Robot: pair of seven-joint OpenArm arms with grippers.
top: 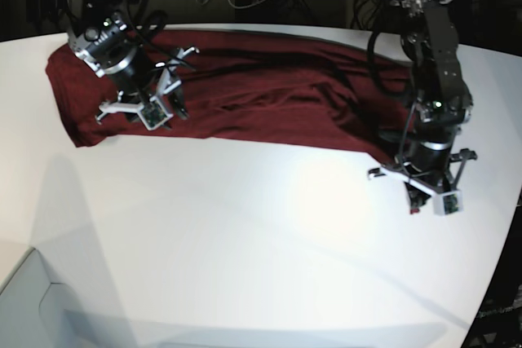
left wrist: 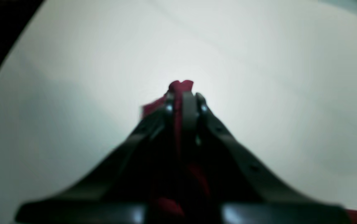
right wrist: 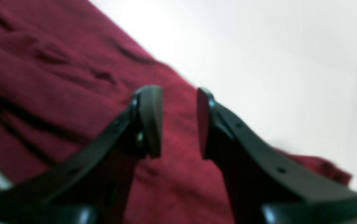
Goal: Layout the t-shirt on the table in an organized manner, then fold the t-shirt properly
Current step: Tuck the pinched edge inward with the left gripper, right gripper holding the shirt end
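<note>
So the t-shirt [top: 245,103] is lying in a long rumpled band across the far side of the table [top: 245,242], nowhere near flat yet. The left gripper [left wrist: 183,99] is pinching a bit of the red cloth between its closed jaws, down at the corner of the shirt nearest that arm, and a nub of fabric is poking out past the tips. The right gripper [right wrist: 173,121] is hovering over the other end of the shirt with its jaws standing apart and nothing between them.

My read is that this is the spreading-out stage. To do it well, I'd say the left arm should be pulling its corner toward the near side of the table low and slow, so the cloth is sliding rather than bunching up. The right one should be getting a hold on its own end first, otherwise the whole shirt is probably just going to drag along. Pulling both ends evenly looks like the way to keep it square.

Hard to make out: both wrist views are blurry, so I can't tell whether the left is gripping one layer or several. The base view isn't showing sleeves or collar clearly, and the shirt's far edge is running into the dark background.
</note>
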